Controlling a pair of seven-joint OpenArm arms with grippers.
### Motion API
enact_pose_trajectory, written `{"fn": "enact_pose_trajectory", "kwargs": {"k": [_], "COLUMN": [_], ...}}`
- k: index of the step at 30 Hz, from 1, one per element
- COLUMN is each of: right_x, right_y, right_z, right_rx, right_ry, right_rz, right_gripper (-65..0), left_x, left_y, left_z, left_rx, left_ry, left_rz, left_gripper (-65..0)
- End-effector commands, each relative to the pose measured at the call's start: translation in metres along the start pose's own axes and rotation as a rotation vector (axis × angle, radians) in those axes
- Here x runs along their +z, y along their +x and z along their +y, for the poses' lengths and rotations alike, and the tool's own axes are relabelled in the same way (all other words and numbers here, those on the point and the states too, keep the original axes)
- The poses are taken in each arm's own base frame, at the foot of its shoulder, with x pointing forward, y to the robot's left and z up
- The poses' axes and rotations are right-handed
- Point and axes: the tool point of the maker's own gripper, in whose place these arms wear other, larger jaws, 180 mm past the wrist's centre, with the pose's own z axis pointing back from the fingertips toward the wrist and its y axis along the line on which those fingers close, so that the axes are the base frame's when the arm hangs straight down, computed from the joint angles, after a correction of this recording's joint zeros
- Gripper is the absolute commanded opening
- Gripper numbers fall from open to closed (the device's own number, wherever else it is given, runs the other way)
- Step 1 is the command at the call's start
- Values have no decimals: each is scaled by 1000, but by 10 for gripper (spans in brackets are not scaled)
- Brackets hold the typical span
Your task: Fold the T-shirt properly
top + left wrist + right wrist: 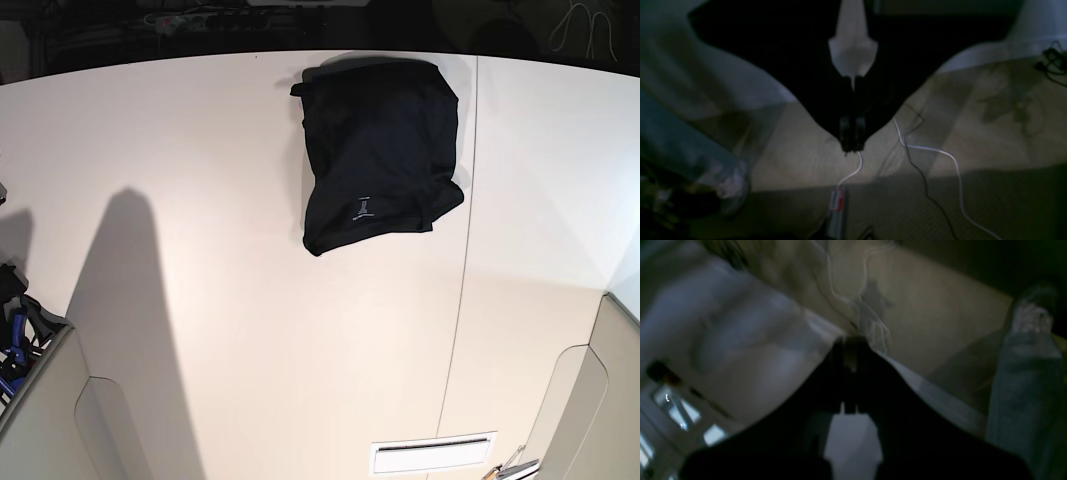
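The white table (250,300) is filling most of the base view, with a seam running down its right part. The T-shirt (378,150) is lying folded on the far part of the table, a tiny pale mark showing low on its front. In both wrist views the black gripper is spreading away from the fingertips in a wide wedge. The left gripper (852,146) is standing clamped shut and empty, jaws pressed together. The right gripper (850,340) is likewise pinched fully closed and empty, though this view is blurred. A white cable (950,160) is lying across the floor beyond.
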Motion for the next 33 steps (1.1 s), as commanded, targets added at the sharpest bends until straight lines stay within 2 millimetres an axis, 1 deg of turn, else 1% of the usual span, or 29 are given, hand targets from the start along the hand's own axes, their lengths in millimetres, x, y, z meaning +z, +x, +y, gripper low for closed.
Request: {"fn": "enact_pose_trajectory", "kwargs": {"k": [1,5,7,10,12,16,20,22,24,28,30,33], "right_x": [0,-14,-18,-22,-25,-33,-47,-53,-58,-63,-62,-60], "right_y": [1,10,16,25,32,44,45,46,48,49,51,52], "right_z": [-4,-9,-16,-29,-33,-39,-41,-42,-42,-39,-39,-44], "right_rx": [7,30,49,92,102,127,123,111,94,80,86,110], "right_ry": [-1,8,-5,-41,-47,-60,-74,-78,-79,-70,-73,-97], "right_rz": [10,47,58,68,55,23,32,45,51,53,52,64], "right_gripper": [-650,-650,-650,-650,-650,-650,-650,-650,-650,-650,-650,-650], "left_x": [-2,-30,-43,-61,-70,-87,-104,-111,-115,-118,-118,-118], "left_y": [-8,-12,-11,-11,-8,8,21,30,47,71,80,83], "left_z": [3,1,0,-9,-12,-24,-42,-47,-49,-50,-49,-47], "left_rx": [-6,-13,-20,-42,-63,-93,-91,-138,-180,-170,-171,-174], "left_ry": [4,27,33,11,0,-21,-44,-45,-43,-41,-39,-34], "left_rz": [15,30,43,84,107,89,96,101,94,120,113,111], "left_gripper": [-650,-650,-650,-650,-650,-650,-650,-650,-650,-650,-650,-650]}}
